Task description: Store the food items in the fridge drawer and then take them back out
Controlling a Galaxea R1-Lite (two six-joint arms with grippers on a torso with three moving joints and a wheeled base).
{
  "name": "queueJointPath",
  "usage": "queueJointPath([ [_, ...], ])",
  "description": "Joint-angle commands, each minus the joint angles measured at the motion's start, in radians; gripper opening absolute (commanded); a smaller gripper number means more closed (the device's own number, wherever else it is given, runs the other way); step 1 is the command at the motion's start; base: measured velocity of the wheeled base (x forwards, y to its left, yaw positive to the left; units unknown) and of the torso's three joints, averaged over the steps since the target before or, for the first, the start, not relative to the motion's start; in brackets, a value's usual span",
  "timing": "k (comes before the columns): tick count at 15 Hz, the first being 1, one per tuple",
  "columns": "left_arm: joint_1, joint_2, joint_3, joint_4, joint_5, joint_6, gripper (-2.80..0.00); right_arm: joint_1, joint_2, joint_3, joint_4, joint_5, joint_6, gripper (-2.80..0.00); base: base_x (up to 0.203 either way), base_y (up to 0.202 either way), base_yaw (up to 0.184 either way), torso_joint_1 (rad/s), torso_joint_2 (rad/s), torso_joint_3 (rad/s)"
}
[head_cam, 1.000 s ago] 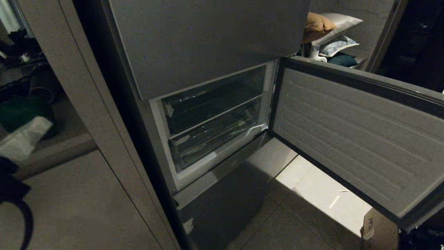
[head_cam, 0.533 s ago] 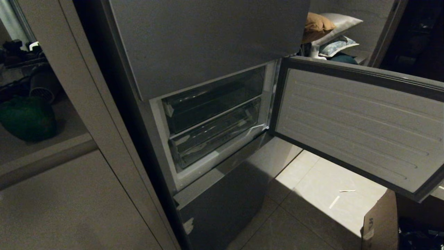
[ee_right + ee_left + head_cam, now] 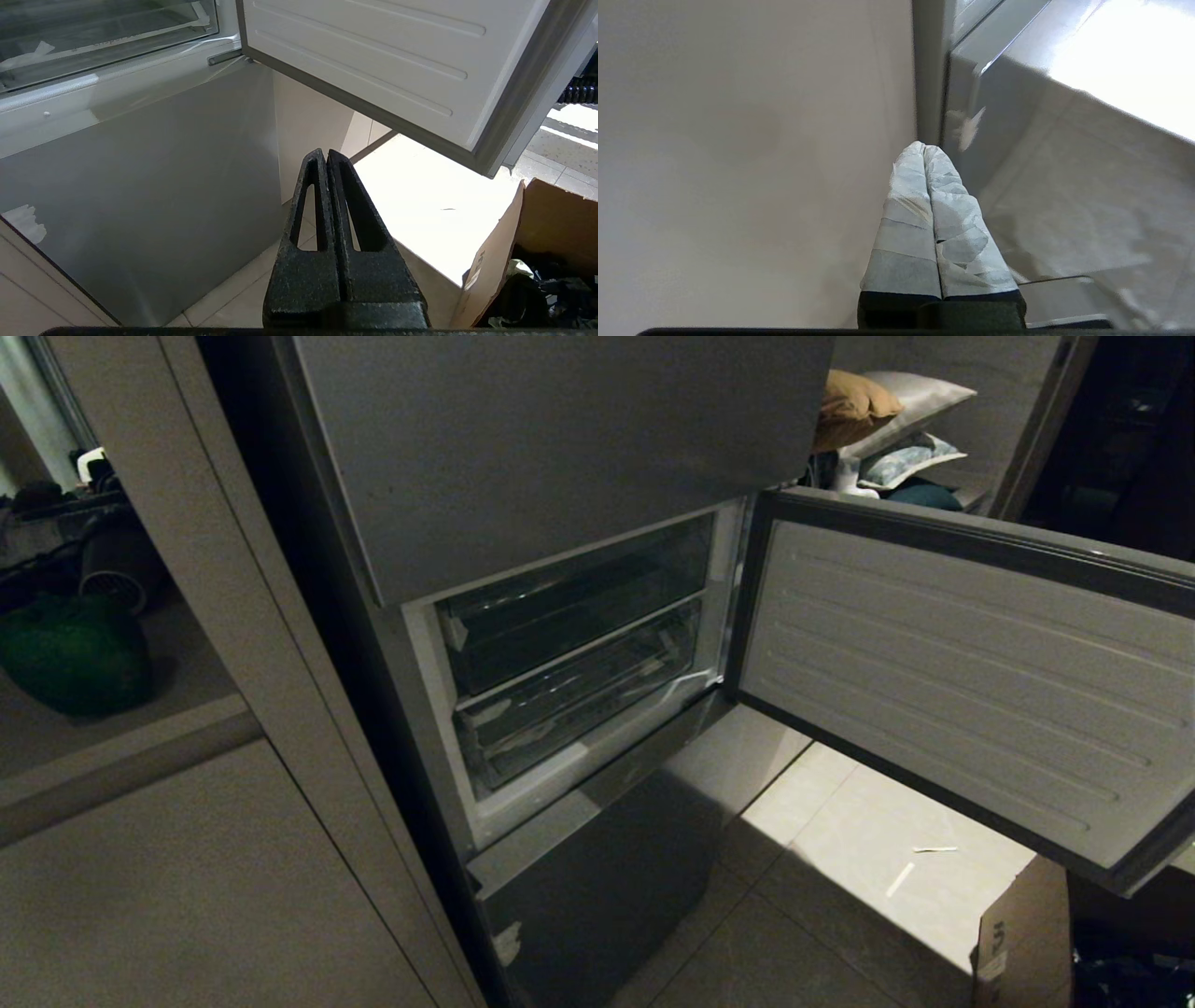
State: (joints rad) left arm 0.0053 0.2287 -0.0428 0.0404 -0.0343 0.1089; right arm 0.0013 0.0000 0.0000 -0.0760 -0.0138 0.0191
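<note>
The left gripper [image 3: 924,151] has dropped out of the head view, empty and closed like the right gripper [image 3: 325,156], drawers [image 3: 574,695] shut, door [image 3: 952,681] open.

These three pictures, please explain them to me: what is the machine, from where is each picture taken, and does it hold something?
It is a robot with two arms. The head view looks down at a fridge: its middle door stands open, showing two clear fridge drawers, both pushed in. No food is visible. The other two pictures come from cameras on the wrists. The left gripper, wrapped in pale tape, is shut and empty beside a cabinet wall. The right gripper, black, is shut and empty above the floor, near a cardboard box.
</note>
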Motion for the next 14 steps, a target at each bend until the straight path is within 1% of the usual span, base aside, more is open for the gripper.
queueJointPath([
  [1, -0.003, -0.209, 0.001, 0.046, -0.001, 0.022, -2.80, 0.000, 0.003, 0.029, -0.001, 0.000, -0.001, -2.80, 0.000, 0.000, 0.000, 0.000, 0.00, 0.000],
  [2, -0.004, -0.233, 0.017, 0.017, -0.009, 0.031, -2.80, 0.000, 0.002, 0.028, 0.001, 0.000, -0.001, -2.80, 0.000, 0.000, 0.000, 0.000, 0.00, 0.000],
  [3, -0.005, -0.228, 0.042, -0.042, -0.014, 0.028, -2.80, 0.000, 0.002, 0.029, -0.001, 0.000, 0.002, -2.80, 0.000, 0.000, 0.000, 0.000, 0.00, 0.000],
  [4, -0.005, -0.226, 0.043, -0.043, -0.008, -0.007, -2.80, 0.000, 0.002, 0.029, -0.001, 0.000, 0.004, -2.80, 0.000, 0.000, 0.000, 0.000, 0.00, 0.000],
  [6, -0.005, -0.226, 0.043, -0.046, 0.031, -0.109, -2.80, 0.000, 0.000, 0.029, -0.003, -0.001, 0.003, -2.80, 0.000, 0.000, 0.000, 0.000, 0.00, 0.000],
  [7, -0.005, -0.227, 0.043, -0.047, 0.039, -0.121, -2.80, 0.000, 0.000, 0.031, -0.004, 0.000, -0.001, -2.80, 0.000, 0.000, 0.000, 0.000, 0.00, 0.000],
  [14, -0.005, -0.226, 0.043, -0.047, 0.039, -0.117, -2.80, 0.000, 0.000, 0.031, -0.005, 0.000, 0.002, -2.80, 0.000, 0.000, 0.000, 0.000, 0.00, 0.000],
])
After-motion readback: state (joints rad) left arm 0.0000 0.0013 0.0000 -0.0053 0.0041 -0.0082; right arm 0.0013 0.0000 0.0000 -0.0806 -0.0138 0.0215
